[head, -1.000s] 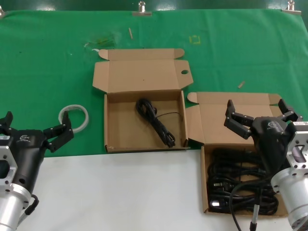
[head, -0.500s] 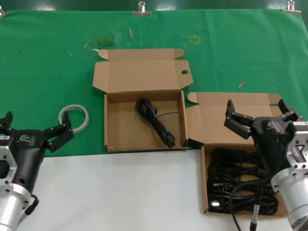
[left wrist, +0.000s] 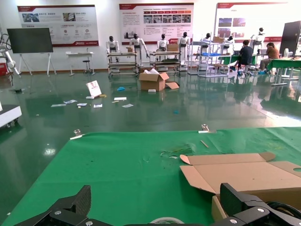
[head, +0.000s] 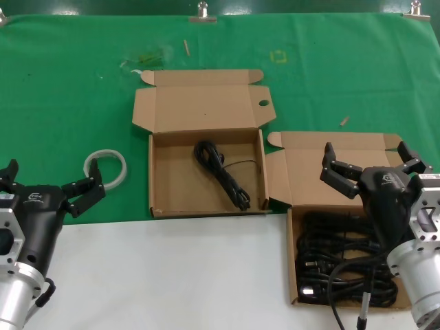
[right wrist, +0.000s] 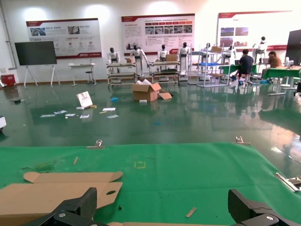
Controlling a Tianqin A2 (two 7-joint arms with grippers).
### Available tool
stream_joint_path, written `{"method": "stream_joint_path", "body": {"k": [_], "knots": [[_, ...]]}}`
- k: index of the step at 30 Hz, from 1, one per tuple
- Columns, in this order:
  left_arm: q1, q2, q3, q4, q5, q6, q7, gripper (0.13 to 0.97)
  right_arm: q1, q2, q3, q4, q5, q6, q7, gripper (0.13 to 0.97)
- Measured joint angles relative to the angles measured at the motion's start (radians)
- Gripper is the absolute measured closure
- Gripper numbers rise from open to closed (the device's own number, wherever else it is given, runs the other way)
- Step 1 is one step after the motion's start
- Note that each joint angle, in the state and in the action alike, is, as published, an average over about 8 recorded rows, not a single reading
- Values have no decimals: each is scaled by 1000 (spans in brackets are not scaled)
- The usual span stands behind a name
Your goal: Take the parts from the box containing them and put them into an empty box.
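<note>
Here, shallow brown box full of black cables, right gripper spread wide above.

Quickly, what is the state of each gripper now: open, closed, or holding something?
Left gripper: open, holding nothing, over the green cloth.
Right gripper: open, holding nothing, above the box of black cables.

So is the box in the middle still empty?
No. The middle box lies open, lid folded back, with one black cable on its floor.
</note>
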Motion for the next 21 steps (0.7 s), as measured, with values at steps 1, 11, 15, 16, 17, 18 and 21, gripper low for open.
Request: {"method": "stream_joint_path", "body": {"k": [1, 11, 15, 16, 17, 18, 21], "knots": [[0, 0, 0, 0, 0, 0, 0, 132, 0, 0, 0, 0, 0, 0, 0, 129], [0, 0, 0, 0, 0, 0, 0, 132, 0, 0, 0, 0, 0, 0, 0, 129], [0, 0, 0, 0, 0, 0, 0, 132, 0, 0, 0, 0, 0, 0, 0, 129], [0, 0, 0, 0, 0, 0, 0, 132, 0, 0, 0, 0, 0, 0, 0, 129], [0, 0, 0, 0, 0, 0, 0, 132, 0, 0, 0, 0, 0, 0, 0, 129], [0, 0, 0, 0, 0, 0, 0, 132, 0, 0, 0, 0, 0, 0, 0, 129], [0, 0, 0, 0, 0, 0, 0, 132, 0, 0, 0, 0, 0, 0, 0, 129]]}}
